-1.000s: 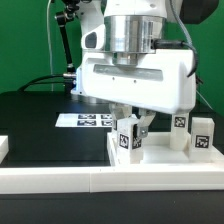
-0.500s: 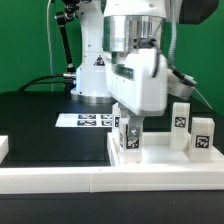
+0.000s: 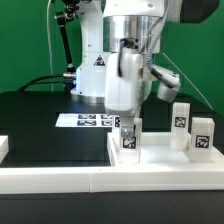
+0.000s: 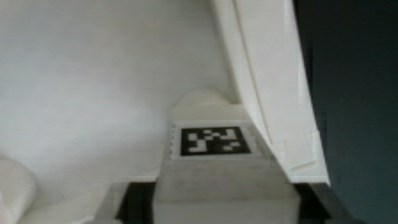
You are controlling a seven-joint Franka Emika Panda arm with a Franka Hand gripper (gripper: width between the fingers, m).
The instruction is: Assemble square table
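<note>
My gripper (image 3: 128,124) is shut on a small white tagged leg (image 3: 129,141) and holds it upright on the white square table top (image 3: 160,160), near the top's corner on the exterior view's left. In the wrist view the leg (image 4: 215,150) fills the space between my dark fingers (image 4: 141,202), and my gripper (image 4: 217,206) grips both its sides. The top's flat surface (image 4: 89,80) and raised rim (image 4: 270,80) lie beneath. Two more tagged legs (image 3: 181,121) (image 3: 201,136) stand upright on the top at the exterior view's right. The fourth leg is partly hidden behind the held one in the exterior view.
The marker board (image 3: 85,120) lies flat on the black work surface behind the top. A long white rail (image 3: 90,185) edges the front. The arm's base (image 3: 92,70) stands at the back, before a green backdrop.
My gripper has turned about its vertical axis, from broadside to edge-on in the exterior view, with the leg held in it. The leg stays at the same spot on the top.
</note>
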